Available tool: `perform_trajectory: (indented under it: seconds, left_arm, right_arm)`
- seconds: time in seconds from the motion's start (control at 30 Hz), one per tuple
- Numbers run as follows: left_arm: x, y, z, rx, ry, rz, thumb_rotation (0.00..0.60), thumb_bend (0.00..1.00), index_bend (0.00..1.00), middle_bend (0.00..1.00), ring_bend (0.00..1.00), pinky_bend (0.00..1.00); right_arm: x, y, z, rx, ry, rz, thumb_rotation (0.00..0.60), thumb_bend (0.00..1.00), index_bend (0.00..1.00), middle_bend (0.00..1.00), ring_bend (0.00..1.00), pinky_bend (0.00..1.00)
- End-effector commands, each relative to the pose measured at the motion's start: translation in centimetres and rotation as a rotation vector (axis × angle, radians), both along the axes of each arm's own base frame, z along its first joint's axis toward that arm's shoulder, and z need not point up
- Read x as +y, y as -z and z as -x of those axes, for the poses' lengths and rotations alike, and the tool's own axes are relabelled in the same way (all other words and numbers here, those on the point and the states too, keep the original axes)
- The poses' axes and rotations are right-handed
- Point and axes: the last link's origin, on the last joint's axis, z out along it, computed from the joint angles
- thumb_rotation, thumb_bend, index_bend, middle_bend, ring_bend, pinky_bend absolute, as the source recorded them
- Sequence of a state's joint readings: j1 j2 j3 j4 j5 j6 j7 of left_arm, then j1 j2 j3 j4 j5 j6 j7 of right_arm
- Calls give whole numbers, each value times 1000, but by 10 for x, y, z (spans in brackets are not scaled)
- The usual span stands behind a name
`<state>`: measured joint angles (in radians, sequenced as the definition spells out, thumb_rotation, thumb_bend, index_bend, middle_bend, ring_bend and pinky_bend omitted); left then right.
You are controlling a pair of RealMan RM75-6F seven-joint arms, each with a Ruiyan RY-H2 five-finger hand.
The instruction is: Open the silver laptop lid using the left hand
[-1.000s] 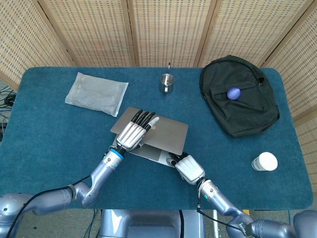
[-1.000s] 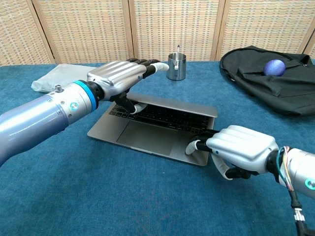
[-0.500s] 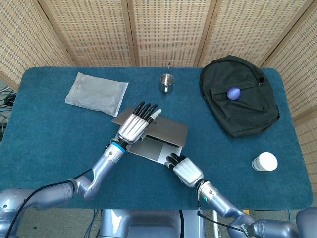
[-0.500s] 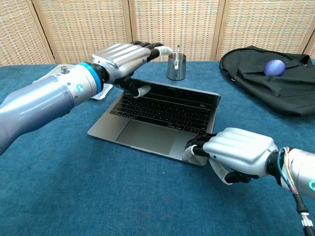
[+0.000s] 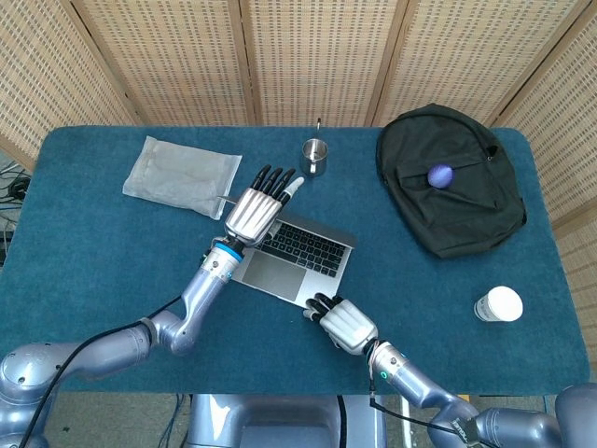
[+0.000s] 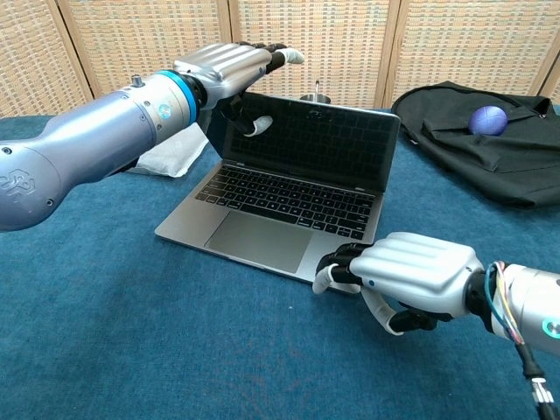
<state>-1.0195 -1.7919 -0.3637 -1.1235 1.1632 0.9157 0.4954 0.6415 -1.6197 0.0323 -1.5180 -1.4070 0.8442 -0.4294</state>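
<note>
We are seeing the silver laptop point(image 6: 293, 188) sitting open mid-table on the blue table point(image 5: 93, 252). Our left hand point(image 6: 229, 66) is pushing up the lid's top corner, fingers over the edge and thumb on the screen. Our right hand point(image 6: 411, 276) is resting at the base's front corner, fingers curled together.

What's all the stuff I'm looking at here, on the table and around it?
laptop: one, silver, table centre, lid raised
cup: one, metal, behind the laptop
pouch: one, pale grey, table's far left
backpack: one, black, table's far right
ball: one, purple, on the backpack
tub: one, white, near right
table: one, teal cover
screen: wicker panels, behind the table
left hand: one, silver, at the lid's top edge
right hand: one, silver, at the laptop's front corner
</note>
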Motion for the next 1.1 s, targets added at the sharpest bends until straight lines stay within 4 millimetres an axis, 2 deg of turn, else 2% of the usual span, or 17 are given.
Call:
perform_trajectory:
  seconds: [0.03, 0.33, 0.7, 0.87, 1.1]
  left_arm:
    - [1, 0, -1, -2, -1, -1, 600, 461, 0, 0, 0, 0]
    - [15, -2, -16, 9, -12, -26, 600, 459, 0, 0, 0, 0]
    - [42, -8, -42, 42, -55, -109, 600, 448, 0, 0, 0, 0]
    - [57, -17, -52, 34, -66, -164, 600, 449, 0, 0, 0, 0]
    - [69, -19, -47, 42, -107, -184, 600, 449, 0, 0, 0, 0]
  right_arm:
    - [0, 0, 0, 4, 0, -6, 600, 1000, 199, 129, 107, 266]
    - [0, 1, 0, 8, 10, -30, 600, 1000, 199, 129, 107, 266]
    - [-2, -1, -2, -1, 15, -38, 600, 1000, 199, 129, 107, 266]
    - [-4, -3, -1, -6, 25, -41, 600, 1000, 199, 129, 107, 266]
    - [-7, -6, 3, -5, 39, -37, 600, 1000, 199, 129, 107, 266]
